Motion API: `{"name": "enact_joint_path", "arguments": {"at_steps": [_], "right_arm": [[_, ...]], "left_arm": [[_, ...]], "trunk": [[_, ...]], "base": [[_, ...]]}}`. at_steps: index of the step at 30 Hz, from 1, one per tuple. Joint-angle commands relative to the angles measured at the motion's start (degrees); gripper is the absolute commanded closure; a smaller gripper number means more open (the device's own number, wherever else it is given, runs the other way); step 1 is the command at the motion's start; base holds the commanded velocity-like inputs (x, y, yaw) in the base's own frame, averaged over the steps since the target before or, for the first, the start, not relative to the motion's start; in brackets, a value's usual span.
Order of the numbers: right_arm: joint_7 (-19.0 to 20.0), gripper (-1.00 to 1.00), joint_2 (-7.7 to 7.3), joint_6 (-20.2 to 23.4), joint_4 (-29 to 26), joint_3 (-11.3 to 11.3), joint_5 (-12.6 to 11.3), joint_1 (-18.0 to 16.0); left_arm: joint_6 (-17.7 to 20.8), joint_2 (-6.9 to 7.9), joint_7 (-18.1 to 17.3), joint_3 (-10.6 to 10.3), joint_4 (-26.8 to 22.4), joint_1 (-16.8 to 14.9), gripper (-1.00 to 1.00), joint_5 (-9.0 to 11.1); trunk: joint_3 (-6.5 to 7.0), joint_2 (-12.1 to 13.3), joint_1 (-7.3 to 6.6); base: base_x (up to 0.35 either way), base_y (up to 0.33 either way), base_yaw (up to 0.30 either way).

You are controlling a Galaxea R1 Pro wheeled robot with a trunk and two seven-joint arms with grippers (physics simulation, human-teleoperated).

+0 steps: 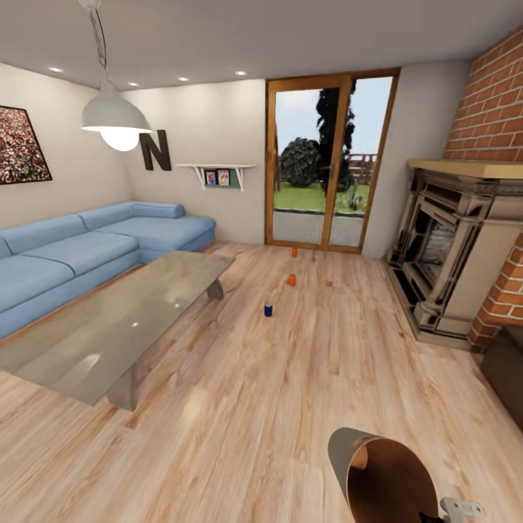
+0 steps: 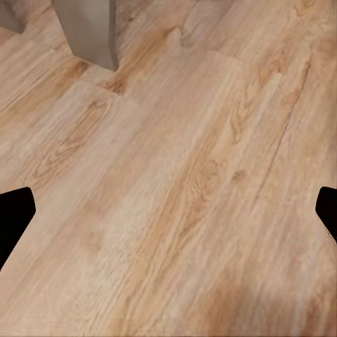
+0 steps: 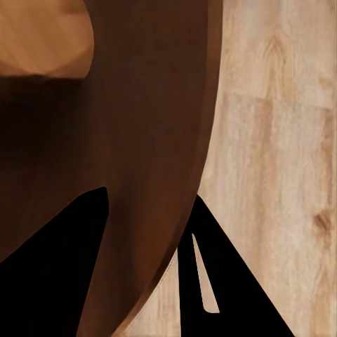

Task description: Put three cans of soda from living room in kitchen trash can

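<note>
Three soda cans stand on the wood floor ahead of me: a blue can nearest, an orange can behind it, and a second orange can close to the glass doors. The trash can, grey outside and orange-brown inside, hangs tilted at the lower right of the head view. My right gripper is shut on its rim, one finger inside the wall and one outside. My left gripper is open over bare floor, its dark fingertips far apart.
A long glass coffee table and a blue corner sofa take up the left side. A stone fireplace under brick stands at the right, with a dark bench near it. A table leg is in the left wrist view.
</note>
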Motion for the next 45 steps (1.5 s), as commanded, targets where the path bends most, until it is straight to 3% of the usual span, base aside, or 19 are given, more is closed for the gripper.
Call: {"name": "enact_joint_path", "arguments": {"at_steps": [1, 7, 11, 21, 27, 35, 39, 45], "right_arm": [[0.0, 1.00, -0.01, 0.0, -0.1, -0.1, -0.2, 0.0], [0.0, 1.00, -0.03, -0.1, -0.1, -0.1, -0.1, 0.0], [1.3, 1.00, 1.05, -1.4, 1.7, -1.0, -0.6, 1.4], [2.4, 1.00, 1.05, -3.4, 4.2, -1.0, -0.7, 4.1], [2.4, 1.00, 1.05, -3.4, 4.2, -1.0, -1.4, 4.1], [2.4, 1.00, 0.95, -3.8, 4.0, -1.1, -1.6, 4.0], [2.5, 1.00, 2.29, -3.9, 3.7, -0.6, -0.7, 3.5], [2.6, 1.00, 3.01, -3.9, 2.6, -0.3, -0.2, 2.9]], "left_arm": [[0.0, 0.00, 0.0, 0.0, 0.0, 0.0, -1.00, 0.0], [0.0, 0.00, 0.0, 0.0, 0.0, 0.0, -1.00, 0.0], [-1.3, 1.31, -1.3, 1.2, 1.3, 1.3, -1.00, -0.1], [-4.5, 1.38, -2.6, 1.2, 4.1, 4.6, -1.00, -0.1], [-6.4, 1.38, -2.6, 1.2, 4.1, 4.6, -1.00, -0.1], [-6.1, 1.55, -2.6, 1.2, 3.7, 4.6, -1.00, 0.0], [-4.8, 0.23, -3.0, -0.2, 3.0, 4.2, -1.00, -0.2], [-2.9, -1.72, -3.6, -1.6, 2.0, 3.7, -1.00, -0.3]], "trunk": [[0.01, 0.0, 0.00], [0.01, 0.0, 0.00], [0.00, 0.0, 0.00], [0.00, 0.0, 0.00], [0.00, 0.0, 0.00], [0.00, 0.0, 0.00], [0.00, 0.0, 0.00], [0.00, 0.0, 0.00]], "base": [[0.323, 0.000, -0.001], [0.323, 0.000, 0.000], [0.000, 0.000, 0.000], [0.000, 0.000, 0.000], [0.000, 0.000, 0.000], [0.006, 0.000, 0.000], [0.111, 0.000, 0.000], [0.218, 0.000, 0.000]]}}
